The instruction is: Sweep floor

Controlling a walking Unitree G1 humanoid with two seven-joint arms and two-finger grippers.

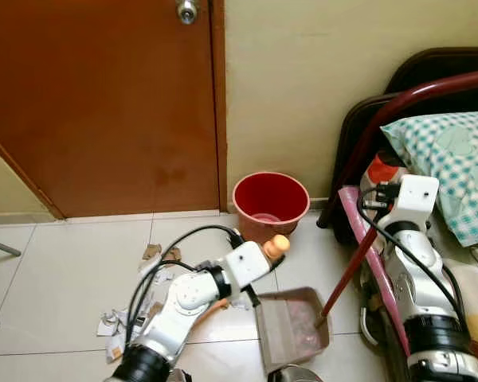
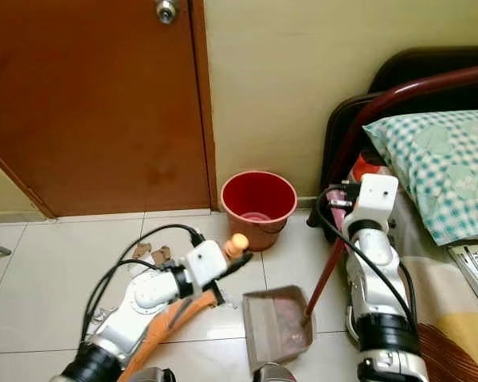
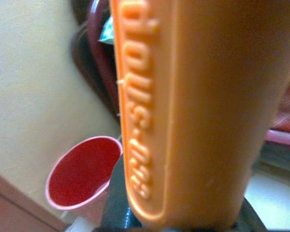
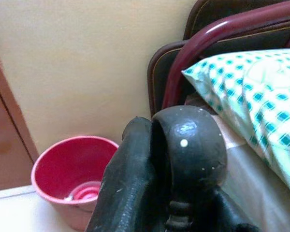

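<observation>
Orange broom handle (image 3: 193, 111) seemingly between left fingers (image 3: 117, 203).

A round red plastic bucket (image 2: 258, 200) stands on the pale tiled floor (image 2: 48, 270) against the cream wall, just beside the brown wooden door (image 2: 88, 103). In front of it lies a brownish dustpan (image 2: 275, 325). The left end effector (image 2: 237, 253) grips an orange handle (image 2: 175, 318); the right arm holds a dark red stick (image 2: 325, 274) reaching into the dustpan. Crumpled paper scraps (image 2: 151, 255) lie near the left arm.

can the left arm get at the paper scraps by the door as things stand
Probably not right away: the left gripper is shut on the orange handle, so it is occupied. The paper scraps lie on open floor beside that arm, with nothing blocking them.
</observation>
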